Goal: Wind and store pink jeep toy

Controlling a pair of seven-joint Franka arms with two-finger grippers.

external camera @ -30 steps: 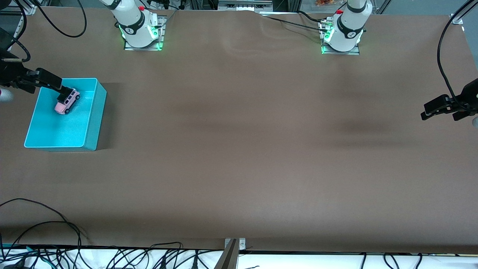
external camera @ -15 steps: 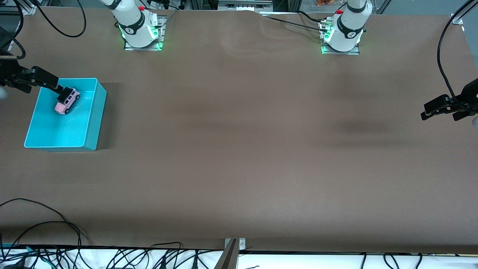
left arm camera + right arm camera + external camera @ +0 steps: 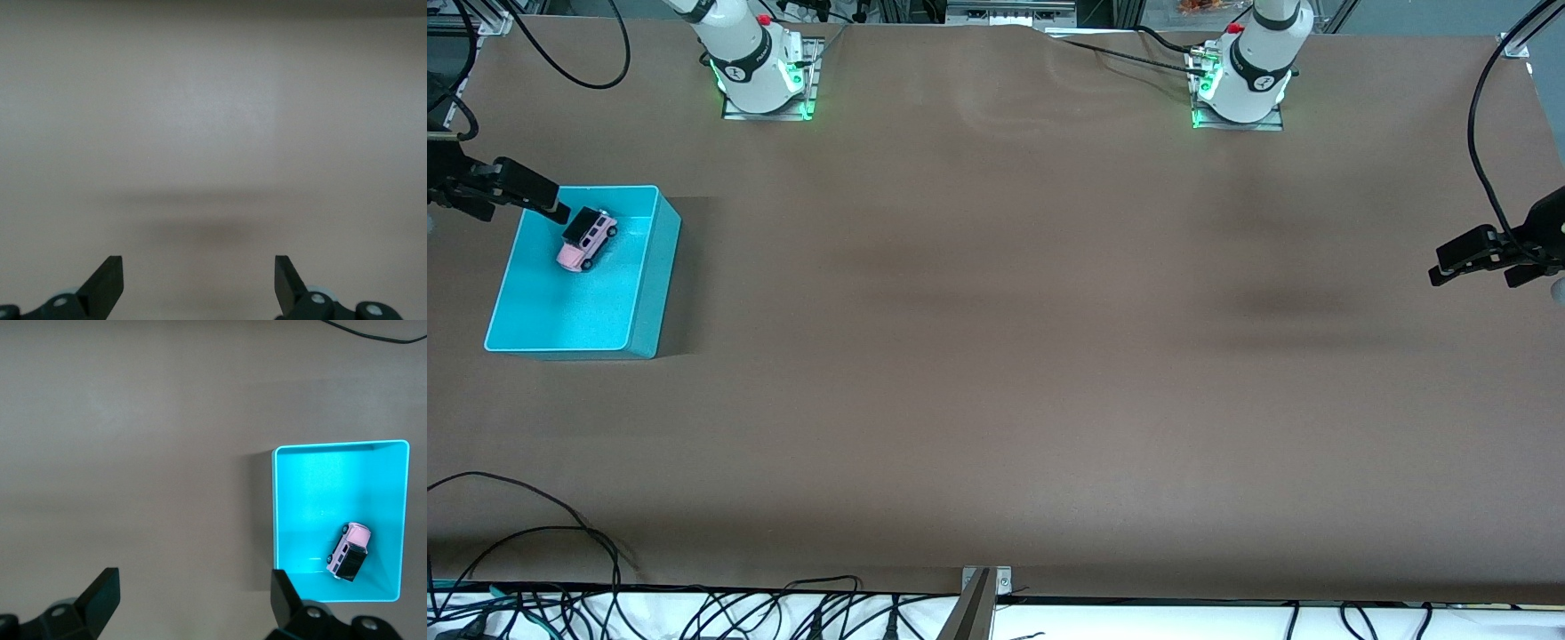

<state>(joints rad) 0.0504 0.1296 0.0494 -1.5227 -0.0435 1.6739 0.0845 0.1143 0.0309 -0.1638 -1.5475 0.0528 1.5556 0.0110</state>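
Observation:
The pink jeep toy [image 3: 587,240] stands in the teal bin [image 3: 654,284], in the half farther from the front camera, with its black roof up. It also shows in the right wrist view as the jeep [image 3: 350,551] near a corner of the bin [image 3: 340,444]. My right gripper [image 3: 523,212] hangs open over the bin's outer rim at the right arm's end of the table, and its fingers [image 3: 101,590] hold nothing. My left gripper [image 3: 1474,277] waits open over bare table at the left arm's end, and its fingers [image 3: 107,277] have nothing between them.
Brown cloth [image 3: 996,356] covers the table. The two arm bases [image 3: 760,80] [image 3: 1240,84] stand along the edge farthest from the front camera. Loose black cables [image 3: 560,533] lie at the nearest edge, and another cable [image 3: 1489,133] hangs by the left gripper.
My right gripper has drawn away from the jeep toward the right arm's end of the table. The jeep stays in the bin. The left arm has not moved.

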